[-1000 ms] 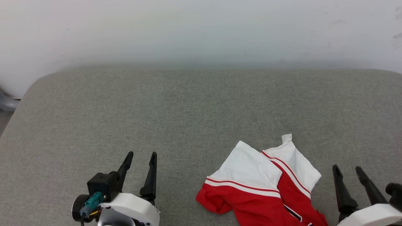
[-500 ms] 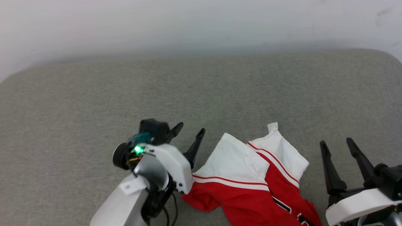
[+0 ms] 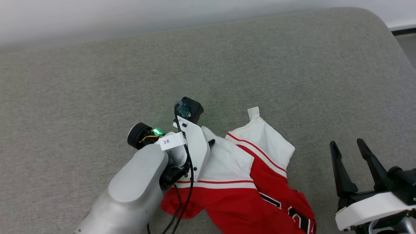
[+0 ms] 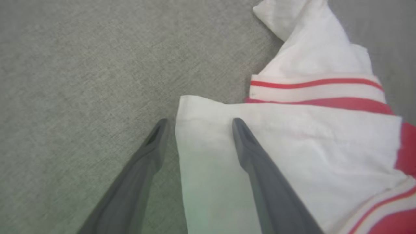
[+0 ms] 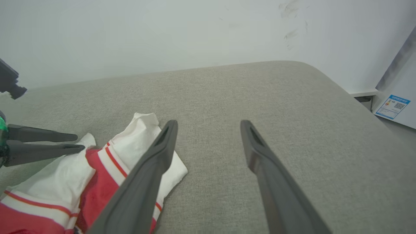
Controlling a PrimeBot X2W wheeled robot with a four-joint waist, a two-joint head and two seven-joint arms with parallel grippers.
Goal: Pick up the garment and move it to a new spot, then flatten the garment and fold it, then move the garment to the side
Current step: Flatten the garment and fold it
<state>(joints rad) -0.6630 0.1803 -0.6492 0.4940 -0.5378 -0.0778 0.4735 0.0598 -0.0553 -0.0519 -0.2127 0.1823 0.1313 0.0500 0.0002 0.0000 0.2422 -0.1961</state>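
The garment (image 3: pixel 247 175) lies crumpled on the grey cushion (image 3: pixel 97 81), red body low, white sleeves with red stripes on top. My left gripper (image 4: pixel 200 121) is open and tilted down at the corner of a white sleeve (image 4: pixel 292 136). One finger is over the cushion just beside the fabric edge, the other over the white cloth. From the right wrist view the left gripper (image 5: pixel 78 142) shows at the sleeve's far corner. To the right of the garment (image 5: pixel 65 182), my right gripper (image 3: pixel 345 142) stands open above bare cushion with nothing between its fingers.
A white wall (image 5: pixel 162 32) runs behind the cushion. The cushion's rounded right corner (image 3: pixel 386 29) drops to the floor. A white panel with a blue label (image 5: pixel 391 106) stands beyond that corner. Broad bare cushion (image 5: pixel 260 97) lies left of and behind the garment.
The head camera has swung right and down. My left arm has reached forward and right, from bare cushion to the garment's white sleeve corner. The right gripper stays open beside the garment.
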